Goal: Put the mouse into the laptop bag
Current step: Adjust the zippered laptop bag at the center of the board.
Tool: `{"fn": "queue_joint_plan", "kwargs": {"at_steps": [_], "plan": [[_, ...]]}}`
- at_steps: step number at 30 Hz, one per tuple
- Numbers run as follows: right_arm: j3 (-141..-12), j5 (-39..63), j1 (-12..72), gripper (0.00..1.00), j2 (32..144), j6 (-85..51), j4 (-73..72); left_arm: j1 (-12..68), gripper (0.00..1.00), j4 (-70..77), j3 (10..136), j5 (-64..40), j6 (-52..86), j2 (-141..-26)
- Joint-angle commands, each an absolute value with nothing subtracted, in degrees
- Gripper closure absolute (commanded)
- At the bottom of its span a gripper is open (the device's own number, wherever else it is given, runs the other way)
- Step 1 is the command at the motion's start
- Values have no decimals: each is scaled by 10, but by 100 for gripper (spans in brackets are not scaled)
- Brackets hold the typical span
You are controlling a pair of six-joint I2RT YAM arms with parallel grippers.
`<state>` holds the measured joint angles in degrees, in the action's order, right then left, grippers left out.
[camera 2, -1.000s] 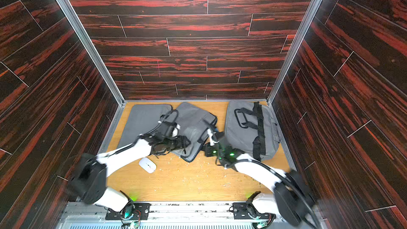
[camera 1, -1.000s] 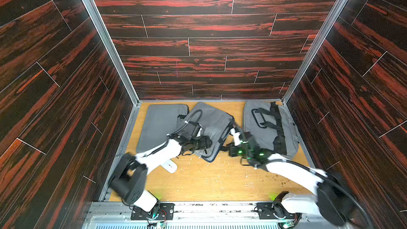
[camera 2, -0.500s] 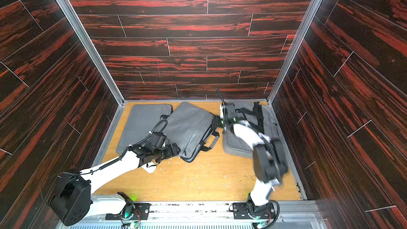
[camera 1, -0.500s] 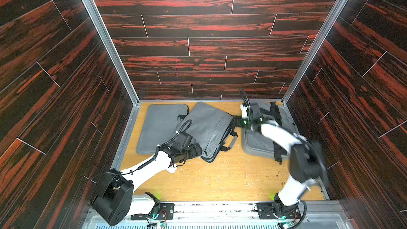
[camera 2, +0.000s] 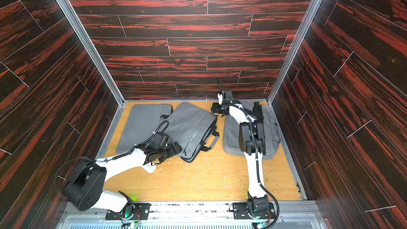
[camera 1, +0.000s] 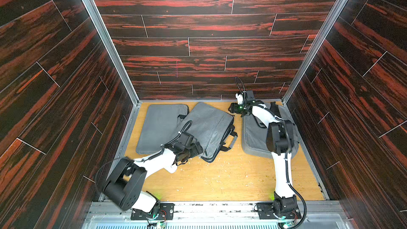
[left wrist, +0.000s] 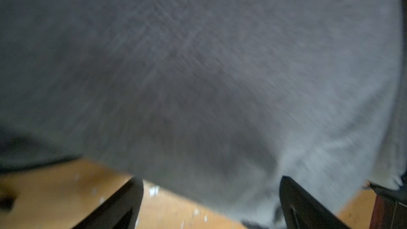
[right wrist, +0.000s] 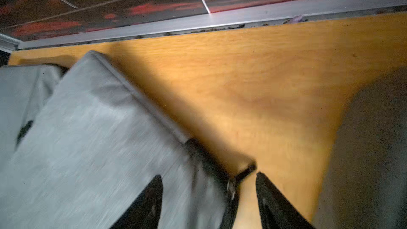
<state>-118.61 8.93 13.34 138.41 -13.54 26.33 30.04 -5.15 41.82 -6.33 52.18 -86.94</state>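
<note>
Top views first: in both top views the white mouse (camera 1: pixel 172 168) (camera 2: pixel 149 168) lies on the worktop (camera 1: pixel 220 179), outside the middle laptop bag (camera 1: pixel 209 124) and partly hidden by my left arm (camera 1: pixel 154 161). The left jaws sit at the bag's near corner, the right jaws at its far corner.

Left wrist: jaws spread wide and empty, with blurred grey bag fabric ahead.

Right wrist: jaws parted astride the bag's black-trimmed corner, not clamping it.

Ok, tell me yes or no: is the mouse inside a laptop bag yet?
No, the white mouse lies out on the wooden table, beside the middle laptop bag.
</note>
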Motion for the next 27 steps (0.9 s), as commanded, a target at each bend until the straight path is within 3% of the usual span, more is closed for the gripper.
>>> {"fn": "queue_joint_plan", "kwargs": {"at_steps": [1,8,9,12,14,19,27], "plan": [[-1205,132,138,34,1422,-128,318,295,0,-7,440,-83,534,-898],[-1118,164,139,41,1401,-145,281,283,15,22,448,-115,539,-936],[-1103,168,139,47,1393,-146,277,282,20,25,448,-118,539,-937],[-1034,181,140,88,1354,-152,237,277,39,23,449,-122,537,-932],[-991,180,139,97,1323,-156,211,273,55,16,449,-121,536,-922],[-894,184,140,100,1236,-176,159,265,88,-31,460,-103,514,-875],[-783,241,160,100,1119,-231,94,222,93,-115,492,-27,451,-823]]}}
